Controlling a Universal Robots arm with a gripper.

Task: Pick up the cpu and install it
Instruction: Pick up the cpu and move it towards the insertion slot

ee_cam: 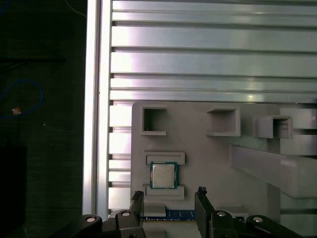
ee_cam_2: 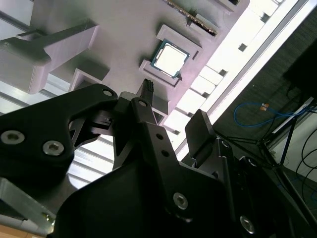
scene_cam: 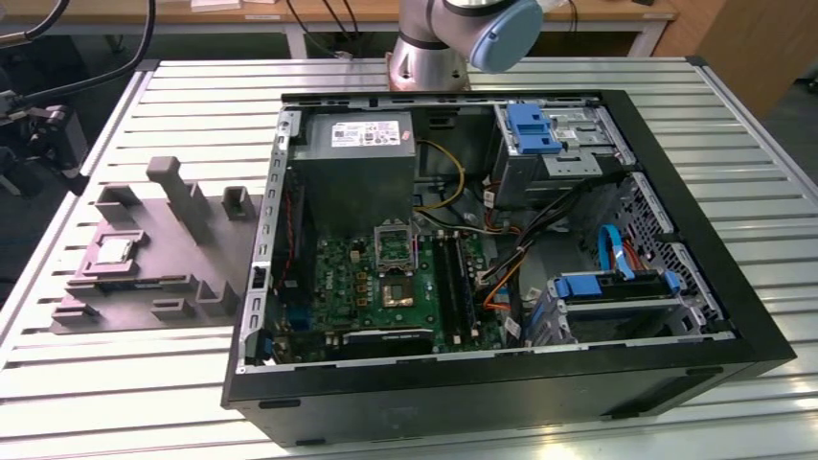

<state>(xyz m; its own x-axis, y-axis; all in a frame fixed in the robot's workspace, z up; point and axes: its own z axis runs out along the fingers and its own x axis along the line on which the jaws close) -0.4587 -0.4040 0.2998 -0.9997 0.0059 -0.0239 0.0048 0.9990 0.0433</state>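
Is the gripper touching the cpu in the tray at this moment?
Apart. In the first wrist view the open gripper sits clear of the cpu, with a strip of the grey tray showing between them; the cpu lies flat in its recess.

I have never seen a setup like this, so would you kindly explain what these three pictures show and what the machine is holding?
The machine is a single robot arm that carries a two-fingered gripper. The exterior view comes from a camera off the arm. It looks down on a slatted metal table with an open computer case on it and, at the exterior view's left, a grey moulded tray. The two wrist views come from cameras riding on the arm, and both look past the gripper at the cpu, a small square chip lying in a recess of the tray. The gripper is open, holds nothing, and is close to the chip without touching it.
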